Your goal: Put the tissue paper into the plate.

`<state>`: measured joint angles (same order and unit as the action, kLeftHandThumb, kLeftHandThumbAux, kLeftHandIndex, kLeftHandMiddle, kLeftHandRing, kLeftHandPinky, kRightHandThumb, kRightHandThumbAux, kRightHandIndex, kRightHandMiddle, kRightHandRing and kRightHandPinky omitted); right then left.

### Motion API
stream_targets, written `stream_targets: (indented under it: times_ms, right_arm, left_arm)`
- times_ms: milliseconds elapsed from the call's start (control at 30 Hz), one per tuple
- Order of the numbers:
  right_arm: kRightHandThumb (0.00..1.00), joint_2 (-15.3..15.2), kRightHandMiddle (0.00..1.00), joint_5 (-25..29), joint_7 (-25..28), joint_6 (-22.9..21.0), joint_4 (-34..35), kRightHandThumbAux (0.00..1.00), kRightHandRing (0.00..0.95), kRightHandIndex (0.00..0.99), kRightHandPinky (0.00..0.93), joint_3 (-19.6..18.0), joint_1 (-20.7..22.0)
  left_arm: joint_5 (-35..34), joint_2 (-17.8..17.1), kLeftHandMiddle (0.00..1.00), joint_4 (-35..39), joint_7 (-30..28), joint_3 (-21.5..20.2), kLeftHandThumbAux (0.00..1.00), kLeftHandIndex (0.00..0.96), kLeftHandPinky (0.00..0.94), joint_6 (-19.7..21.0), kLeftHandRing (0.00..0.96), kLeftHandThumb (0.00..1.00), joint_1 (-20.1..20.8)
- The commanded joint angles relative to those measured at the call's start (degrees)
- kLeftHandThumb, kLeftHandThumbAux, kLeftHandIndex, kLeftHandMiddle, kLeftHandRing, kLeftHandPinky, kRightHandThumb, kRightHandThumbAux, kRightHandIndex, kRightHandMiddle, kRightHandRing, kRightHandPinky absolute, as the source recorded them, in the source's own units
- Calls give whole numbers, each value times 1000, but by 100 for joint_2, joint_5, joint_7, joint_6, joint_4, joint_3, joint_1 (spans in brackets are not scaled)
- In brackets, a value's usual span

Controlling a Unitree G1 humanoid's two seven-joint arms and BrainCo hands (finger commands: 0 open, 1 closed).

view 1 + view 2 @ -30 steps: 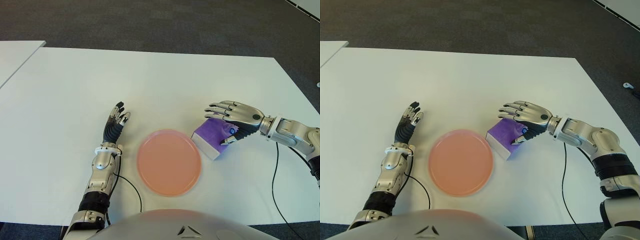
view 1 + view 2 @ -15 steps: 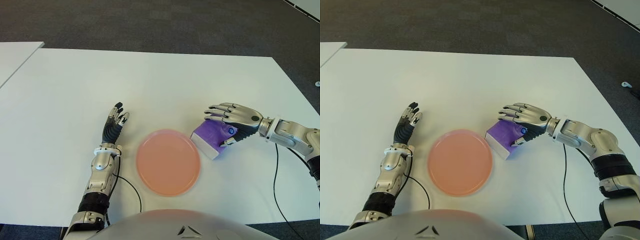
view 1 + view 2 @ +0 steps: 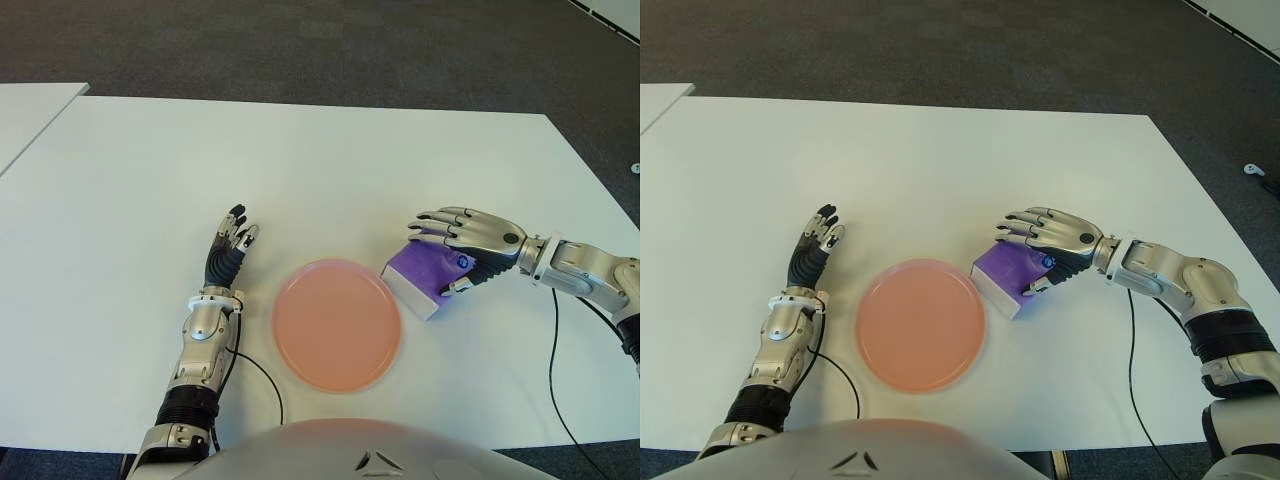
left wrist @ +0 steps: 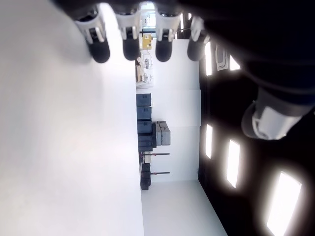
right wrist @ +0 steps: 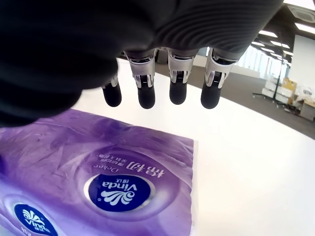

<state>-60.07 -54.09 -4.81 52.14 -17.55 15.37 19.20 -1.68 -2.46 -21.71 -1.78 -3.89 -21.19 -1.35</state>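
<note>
From my eye views, my right hand (image 3: 470,243) hovers over the purple Vinda tissue pack (image 3: 425,272), fingers spread across its top and thumb down at its 4 o'clock edge; I cannot tell whether they are touching it, and nothing is gripped yet. The pack lies flat on the white desk (image 3: 300,160), just beside the pink plate (image 3: 337,323) at the plate's 2 o'clock, apart from the rim or barely so. Its long axis runs from about 11 to 5 o'clock. The plate sits at 8 o'clock from the pack, so I judge the carry is a short sweep that way. My left hand (image 3: 228,250) shows at the plate's 10 o'clock, fingers straight and relaxed, holding nothing; it is farther from the pack, so this is my right hand's job.

In my right wrist view, four fingertips (image 5: 177,92) hang above the tissue pack (image 5: 113,187), uncurled, with a clear gap to the wrapper.

My left wrist view shows straight fingertips (image 4: 131,48) over bare desk (image 4: 59,147).
</note>
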Motion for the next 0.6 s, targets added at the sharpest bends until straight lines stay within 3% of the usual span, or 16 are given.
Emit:
stream_targets:
  times_ms: [33,600]
  right_arm:
    - [353,-132,0,53,-5,-38,115,231,0,0,0,-117,-170]
    - [354,-297,0,297,182,-36,485,260,0,0,0,-433,-429]
  left_arm:
    - [-25,39,0,-191,-10,-5,472,0,0,250,0,0,-227]
    - [25,7,0,-318,1,14,473,0,0,204,0,0,-150]
